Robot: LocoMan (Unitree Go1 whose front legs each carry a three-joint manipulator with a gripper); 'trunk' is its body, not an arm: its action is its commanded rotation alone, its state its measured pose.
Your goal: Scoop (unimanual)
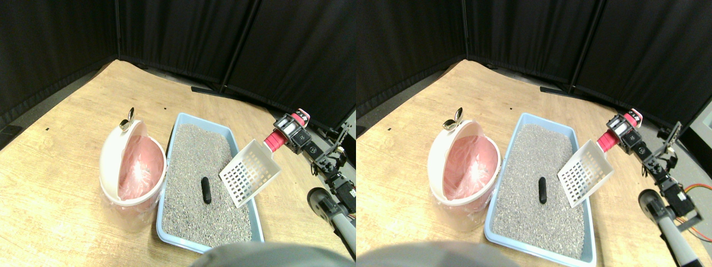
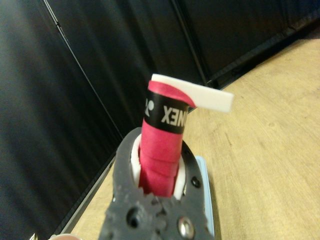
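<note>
Closest to my wrist camera is the red wrapped handle (image 2: 161, 150) of the scoop, seated between the pale pads of my right gripper (image 2: 159, 192), whose dark jaws stand closed around it on both sides; the white end of the scoop juts out past the black band. In the forward view my gripper (image 1: 290, 133) hangs above the right rim of the blue litter tray (image 1: 167, 203), and the white slotted scoop (image 1: 250, 172) slopes down from it toward the litter, its open front edge lowest, clear of the grey litter (image 1: 197, 183) as far as I can judge. The thing I am after is the small dark piece (image 1: 206, 189) lying on the litter near the tray's middle. It lies to the left of the scoop's leading edge and a little beyond it, near but apart. Its long axis runs roughly along the tray's length, so it lies more or less broadside to a scoop sweeping in from the right. I judge that the blade must dip into the litter just short of the piece and slide under it leftward. The pink-lined bin (image 1: 133, 167) with its white lid tipped open stands against the tray's left side, on the far side of the piece from me.
</note>
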